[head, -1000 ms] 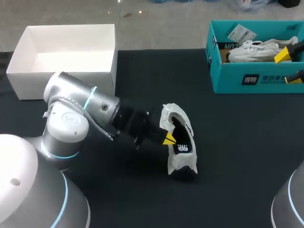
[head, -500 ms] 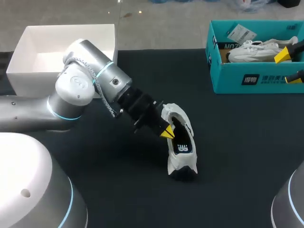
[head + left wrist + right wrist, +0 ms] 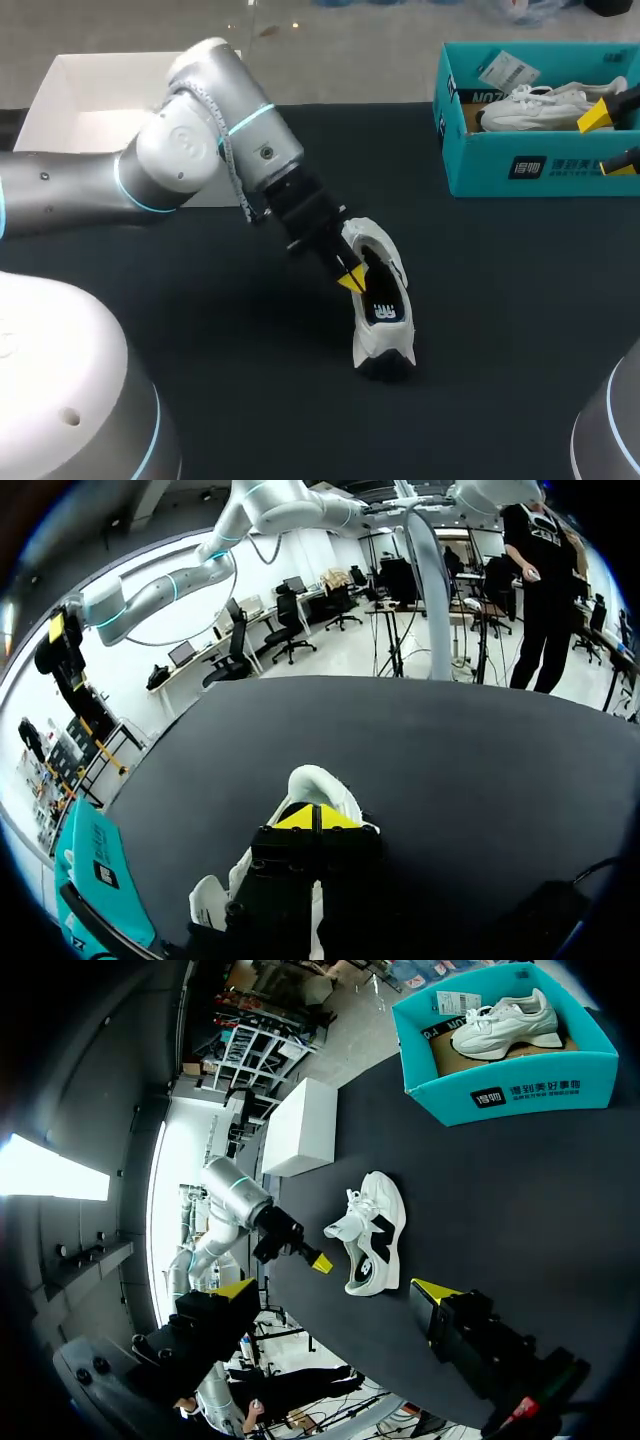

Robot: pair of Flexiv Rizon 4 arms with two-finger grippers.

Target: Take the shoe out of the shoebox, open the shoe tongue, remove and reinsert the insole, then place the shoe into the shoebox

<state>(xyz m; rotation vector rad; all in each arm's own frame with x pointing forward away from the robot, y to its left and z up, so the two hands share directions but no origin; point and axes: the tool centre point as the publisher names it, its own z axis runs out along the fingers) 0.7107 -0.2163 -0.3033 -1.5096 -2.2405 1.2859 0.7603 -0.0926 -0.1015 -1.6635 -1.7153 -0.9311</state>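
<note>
A white shoe stands on the black table near its middle, opening up, showing a dark insole. My left gripper is shut, its yellow tips together at the near rim of the shoe's opening. In the left wrist view the shoe lies just ahead of the closed tips of the left gripper. I cannot tell whether anything thin is pinched. My right gripper hangs open at the far right, by the teal shoebox. The right wrist view shows the shoe ahead of the right gripper.
The teal shoebox holds a second white shoe and a paper tag. A white open box stands at the back left, partly behind my left arm.
My left arm's elbow swung up and toward the back of the table, and the wrist now tilts more steeply. Its shut tips stayed at the shoe's opening. The shoe and right arm kept still.
</note>
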